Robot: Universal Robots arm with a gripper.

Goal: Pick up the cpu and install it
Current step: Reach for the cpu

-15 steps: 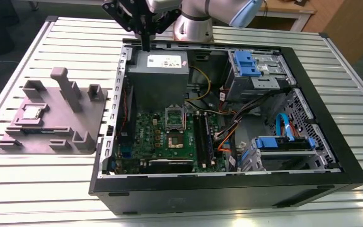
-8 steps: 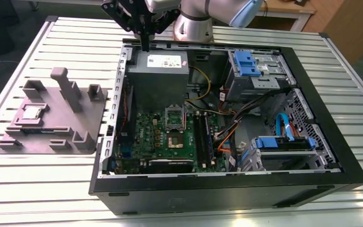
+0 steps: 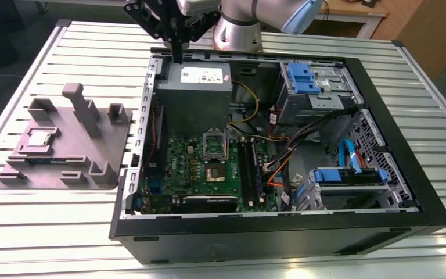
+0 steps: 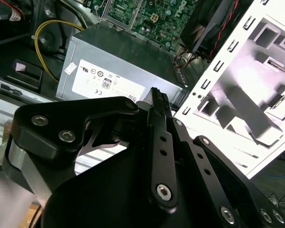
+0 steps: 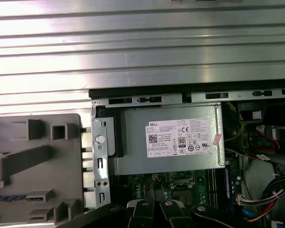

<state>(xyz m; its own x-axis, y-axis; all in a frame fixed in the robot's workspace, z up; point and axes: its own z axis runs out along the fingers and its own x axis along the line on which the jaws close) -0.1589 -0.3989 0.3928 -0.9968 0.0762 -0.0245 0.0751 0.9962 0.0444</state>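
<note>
Pincer (image 3: 178, 58) hangs over the far rim of the open PC case (image 3: 285, 235), just above the corner of the power supply (image 3: 192, 96). In the second wrist view the pincer (image 4: 157, 94) has both fingers pressed together at the tips, so it's closed and there's nothing between them.

The cpu (image 3: 39, 138) sits flat, shiny side up, in a pocket of the grey fixture block (image 3: 103, 154). The block lies on the slatted metal tabletop (image 3: 53, 232), beside the case on the exterior view's left. Cpu and pincer are well apart, no contact.

The case lies on its side with the panel off. The green motherboard (image 3: 184, 160) is exposed, with the cpu socket (image 3: 216, 172) roughly mid-board, below the power supply as the exterior view shows it. The socket's metal frame looks flipped up, but I can't tell for sure.

The first wrist view looks straight down on the power supply (image 5: 171, 156), white label up, with part of the fixture block (image 5: 38, 156) next to the case wall. In the second wrist view the power supply (image 4: 123, 52) is just beyond the fingertips.
</note>
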